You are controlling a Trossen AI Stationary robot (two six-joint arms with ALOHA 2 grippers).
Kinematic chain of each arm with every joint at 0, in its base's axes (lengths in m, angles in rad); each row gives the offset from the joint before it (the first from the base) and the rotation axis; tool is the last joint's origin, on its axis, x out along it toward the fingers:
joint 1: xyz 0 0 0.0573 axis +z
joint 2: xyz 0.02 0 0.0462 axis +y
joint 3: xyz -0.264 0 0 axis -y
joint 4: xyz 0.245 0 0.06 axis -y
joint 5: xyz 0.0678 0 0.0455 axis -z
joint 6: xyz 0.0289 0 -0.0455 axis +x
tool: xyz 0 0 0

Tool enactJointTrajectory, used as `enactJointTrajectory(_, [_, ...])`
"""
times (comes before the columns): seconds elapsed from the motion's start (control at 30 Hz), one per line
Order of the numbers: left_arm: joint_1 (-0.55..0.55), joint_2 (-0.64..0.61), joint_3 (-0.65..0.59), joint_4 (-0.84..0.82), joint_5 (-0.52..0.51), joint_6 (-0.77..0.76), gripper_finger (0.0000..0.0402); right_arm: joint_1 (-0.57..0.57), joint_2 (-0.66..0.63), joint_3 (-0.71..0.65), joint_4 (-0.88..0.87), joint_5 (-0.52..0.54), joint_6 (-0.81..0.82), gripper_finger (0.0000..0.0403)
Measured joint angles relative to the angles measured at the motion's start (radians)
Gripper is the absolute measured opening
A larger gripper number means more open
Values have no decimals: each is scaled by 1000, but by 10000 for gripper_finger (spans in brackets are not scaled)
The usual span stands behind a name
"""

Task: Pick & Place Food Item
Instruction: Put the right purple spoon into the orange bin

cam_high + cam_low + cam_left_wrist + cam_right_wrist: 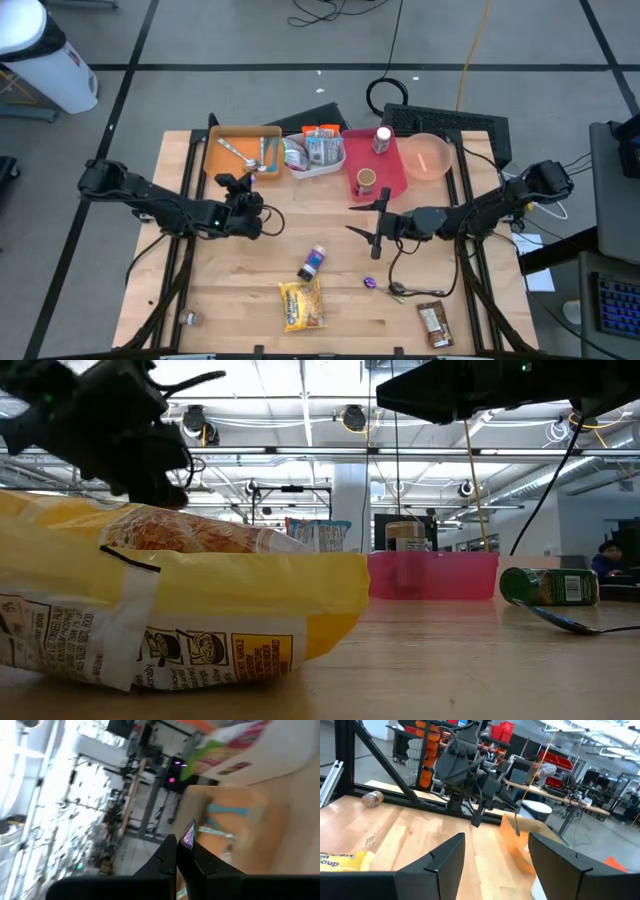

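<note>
A yellow snack bag [302, 303] lies flat near the table's front edge and fills the low view's foreground [150, 600]. A small bottle [313, 263] lies on its side behind it. A purple candy [370, 283] and a brown bar [433, 322] lie to the right. My left gripper [249, 178] hangs left of centre at the front edge of the orange tray, fingers shut [182, 851]. My right gripper [350, 219] hovers right of centre, pointing level toward the left arm, open with nothing between its fingers [497, 860].
Along the far edge stand an orange tray [243, 150] with utensils, a white tray [313, 152] of packets, a red tray [375, 165] with two small containers and a pink bowl [428, 155]. A spoon [400, 290] lies near the candy. A small jar [188, 318] lies front left.
</note>
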Motion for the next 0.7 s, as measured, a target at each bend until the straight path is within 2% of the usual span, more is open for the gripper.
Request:
enactJointTrajectory(0.07, [15, 0, -57, 183, 54, 136, 8, 0, 0, 0, -1, 27, 30, 210])
enactJointTrajectory(0.23, [76, 0, -196, 763, 246, 555, 8, 0, 0, 0, -16, 83, 70, 210])
enactJointTrajectory(0.3, [113, 0, -228, 916, 292, 681, 8, 0, 0, 0, -23, 101, 89, 210])
enactJointTrajectory(0.43, [194, 0, -246, 990, 403, 783, 8, 0, 0, 0, -43, 103, 119, 210])
enactJointTrajectory(0.6, [291, 7, -246, 996, 547, 782, 13, 0, 0, 0, -46, 165, 122, 210])
enactJointTrajectory(0.7, [337, 22, -245, 1009, 591, 754, 13, 0, 0, 0, -49, 184, 122, 210])
